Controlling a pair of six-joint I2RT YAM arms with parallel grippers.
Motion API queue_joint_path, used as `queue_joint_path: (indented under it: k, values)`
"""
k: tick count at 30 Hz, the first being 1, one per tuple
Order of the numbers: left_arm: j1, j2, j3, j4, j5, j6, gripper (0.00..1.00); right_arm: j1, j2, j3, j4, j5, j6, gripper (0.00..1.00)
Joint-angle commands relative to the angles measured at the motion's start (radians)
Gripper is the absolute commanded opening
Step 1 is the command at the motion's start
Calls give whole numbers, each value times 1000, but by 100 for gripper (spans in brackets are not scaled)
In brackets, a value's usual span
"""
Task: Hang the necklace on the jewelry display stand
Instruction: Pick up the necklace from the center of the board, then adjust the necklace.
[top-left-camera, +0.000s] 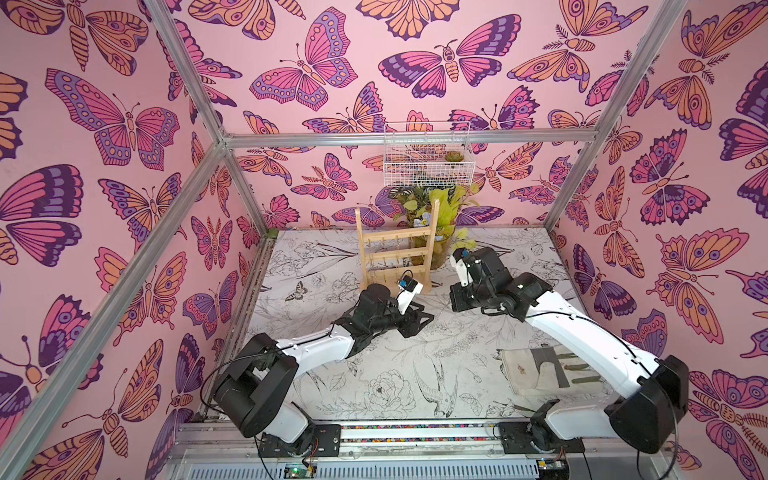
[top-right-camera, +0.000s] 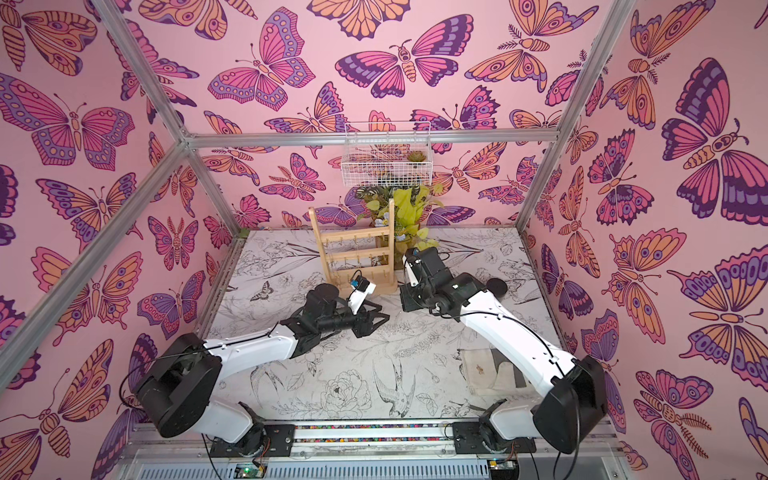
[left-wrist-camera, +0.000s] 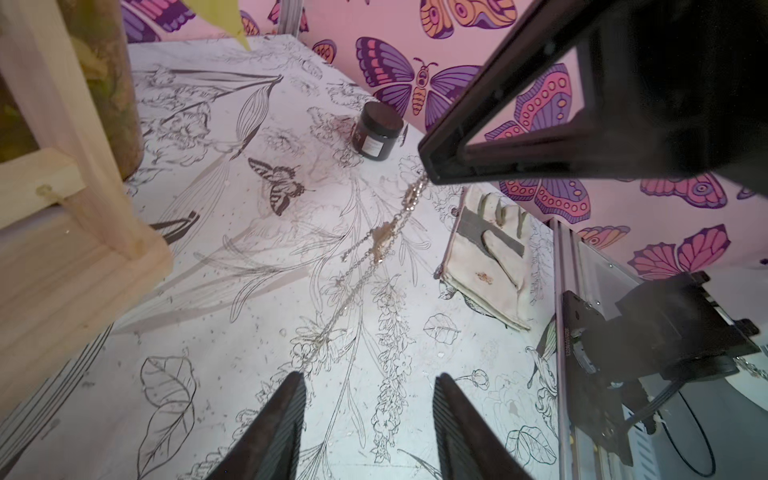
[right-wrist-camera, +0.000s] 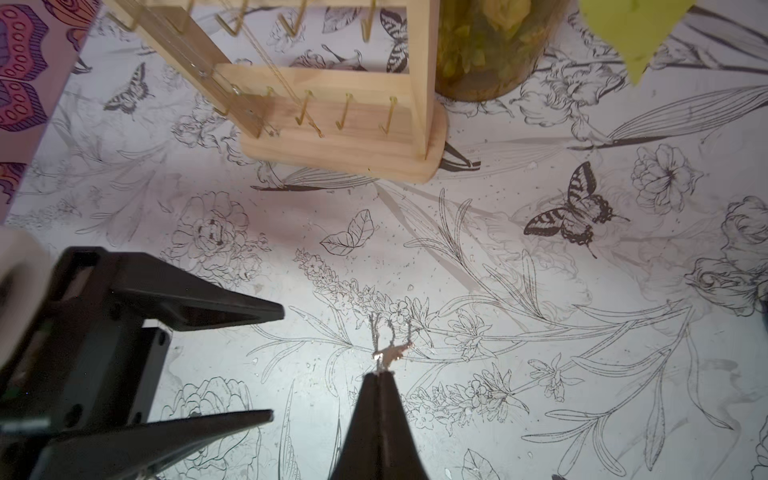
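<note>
The necklace (left-wrist-camera: 382, 241), a fine gold chain with small charms, hangs from my right gripper (right-wrist-camera: 380, 374), which is shut on its upper end. In the right wrist view the necklace (right-wrist-camera: 392, 353) dangles just beyond the closed tips, above the table. My left gripper (left-wrist-camera: 368, 386) is open with nothing between its fingers, and the chain's lower end trails close to one fingertip (left-wrist-camera: 296, 380). In a top view the left gripper (top-left-camera: 428, 316) and right gripper (top-left-camera: 457, 301) nearly meet in front of the jewelry display stand (top-left-camera: 397, 249), a light wooden rack with gold hooks (right-wrist-camera: 345, 137).
A glass jar of leafy plants (top-left-camera: 440, 245) stands right behind the stand. A white wire basket (top-left-camera: 428, 153) hangs on the back wall. A dark jar (left-wrist-camera: 378, 133) and a cream glove (left-wrist-camera: 486, 249) lie on the right side of the table.
</note>
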Motion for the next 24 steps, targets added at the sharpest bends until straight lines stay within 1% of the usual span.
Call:
queue_joint_path:
  k: [1,10,16,24]
  values:
    - [3,14,25,59,84,39,52,20,-37,62,-44,-2,-16,0]
    - [0,33,58,89,141,48,53,71,-60,170,-77,5,-41,0]
    - [-2,30,60,114,115,44,53,109,-54,236,-97,-1,-47,0]
    - [-3,17,56,113,83,50,53,145,-39,285,-104,-13,-44,0]
